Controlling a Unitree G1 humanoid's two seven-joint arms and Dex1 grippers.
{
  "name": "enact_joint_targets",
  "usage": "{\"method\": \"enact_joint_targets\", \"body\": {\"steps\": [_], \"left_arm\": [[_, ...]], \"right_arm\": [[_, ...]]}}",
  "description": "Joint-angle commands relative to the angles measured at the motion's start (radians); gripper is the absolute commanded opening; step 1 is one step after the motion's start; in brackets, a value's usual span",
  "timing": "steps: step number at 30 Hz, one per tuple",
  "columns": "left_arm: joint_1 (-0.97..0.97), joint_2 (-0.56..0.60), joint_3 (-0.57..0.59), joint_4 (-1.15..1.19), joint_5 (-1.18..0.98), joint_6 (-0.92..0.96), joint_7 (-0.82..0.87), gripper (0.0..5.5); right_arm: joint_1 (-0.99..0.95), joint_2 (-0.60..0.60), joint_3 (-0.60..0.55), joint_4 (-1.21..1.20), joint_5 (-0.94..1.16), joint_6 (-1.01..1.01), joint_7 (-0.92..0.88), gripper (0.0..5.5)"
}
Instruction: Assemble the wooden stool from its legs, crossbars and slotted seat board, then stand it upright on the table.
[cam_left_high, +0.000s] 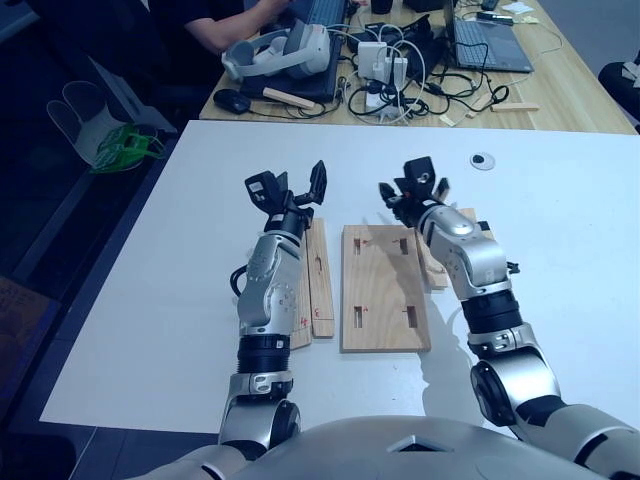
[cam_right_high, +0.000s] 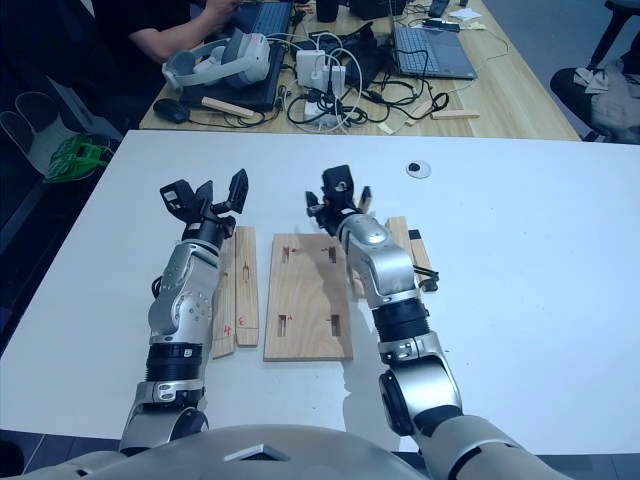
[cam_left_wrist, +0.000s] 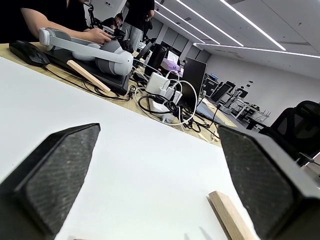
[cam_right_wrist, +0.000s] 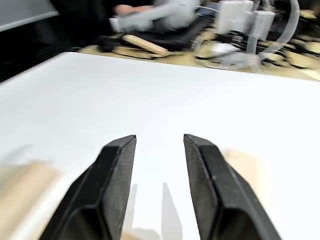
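The slotted seat board (cam_left_high: 383, 290) lies flat on the white table (cam_left_high: 180, 250), its four slots facing up. Long wooden slats (cam_left_high: 320, 272) lie side by side along its left edge, partly under my left forearm. More wooden pieces (cam_left_high: 433, 268) lie at its right edge, partly hidden by my right arm. My left gripper (cam_left_high: 298, 180) hovers over the far end of the left slats, open wide and empty; a slat end (cam_left_wrist: 232, 217) shows between its fingers (cam_left_wrist: 60, 170). Beyond the board's far right corner, my right gripper (cam_left_high: 408, 195) is open with nothing between its fingers (cam_right_wrist: 117, 170).
A small white disc (cam_left_high: 483, 160) lies on the table at the far right. Behind the table stands a wooden desk (cam_left_high: 560, 90) crowded with a headset (cam_left_high: 280, 50), cables, laptops and a loose wooden stick (cam_left_high: 290, 97). The table's left edge drops to dark floor.
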Motion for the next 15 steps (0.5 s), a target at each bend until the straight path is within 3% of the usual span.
{"method": "enact_joint_targets", "body": {"steps": [1, 12, 15], "left_arm": [[-0.010, -0.010, 0.002, 0.007, 0.007, -0.002, 0.001, 4.34], [-0.015, -0.012, 0.002, 0.012, 0.006, -0.004, 0.002, 4.34], [-0.016, -0.015, 0.002, 0.014, 0.005, -0.005, 0.002, 4.34]], "right_arm": [[0.000, -0.021, -0.047, 0.053, -0.048, 0.054, -0.095, 1.75], [-0.032, -0.005, -0.074, 0.140, -0.043, 0.162, -0.099, 1.75], [-0.038, 0.000, -0.081, 0.170, -0.036, 0.191, -0.086, 1.20]]}}
